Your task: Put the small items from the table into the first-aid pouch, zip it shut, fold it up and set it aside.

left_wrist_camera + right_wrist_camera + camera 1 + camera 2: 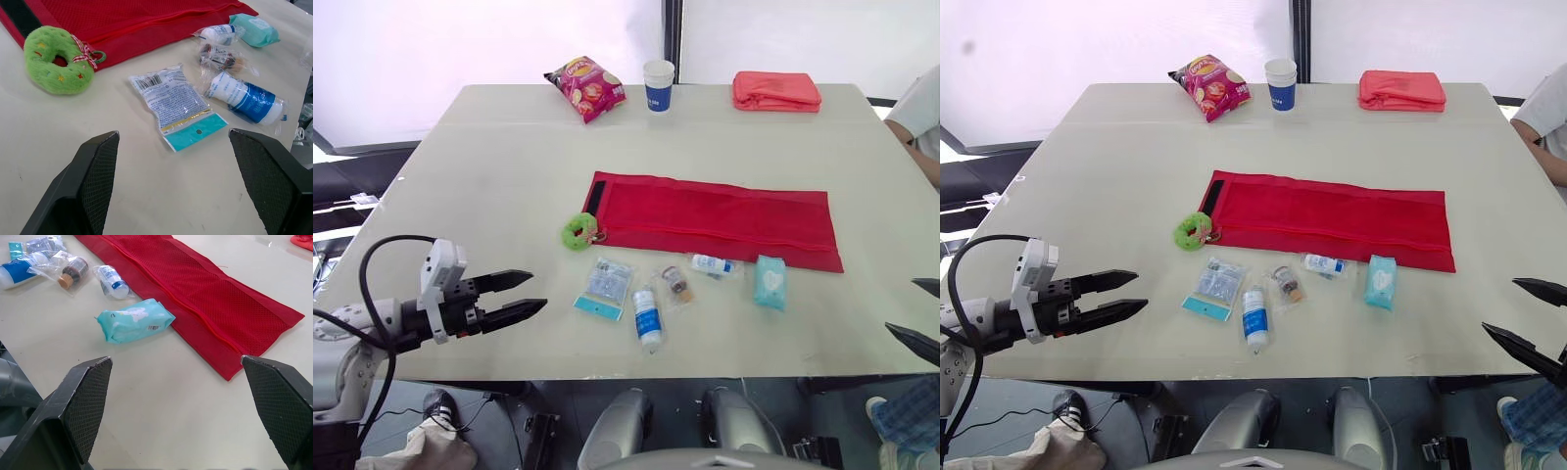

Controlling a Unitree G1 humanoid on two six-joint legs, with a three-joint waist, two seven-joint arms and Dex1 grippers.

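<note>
**Status.** No item packed yet. The first-aid pouch (715, 217) lies unfolded and flat at the centre of the tabletop (489, 176), with a green plush ring (578, 231) tied at its left end. Zip state: cannot tell. Five small items sit just in front of the pouch's near edge, left to right:
- flat sachet (605, 285)
- bagged roll (647, 318)
- bagged vial (676, 284)
- bagged tube (713, 264)
- tissue pack (770, 282)

**Grippers.**
- The left gripper (536, 291) hovers over the near-left area. Jaws are part open and empty, and point toward the sachet.
- The right gripper (1500, 305) is at the near-right edge. Jaws are wide open and empty. The tissue pack is its closest item.

**Step in hand (est.): first pick.**
1. Assign by reach: left arm takes the sachet, roll and vial; right arm takes the tissue pack and tube.
2. Tissue pack: thick body, so close the jaws across its short side.
3. Sachet: very thin, so expect the fingertips to skid. Come in steep and pinch the teal header end.
4. Bagged items: clamp the solid body, not the loose film, or the item may slip out.
5. Check the zip is open before carrying anything over. Use the free arm to pin the pouch so the mesh doesn't drag.
6. Keep clear of the plush ring on approach (snag risk).
</note>
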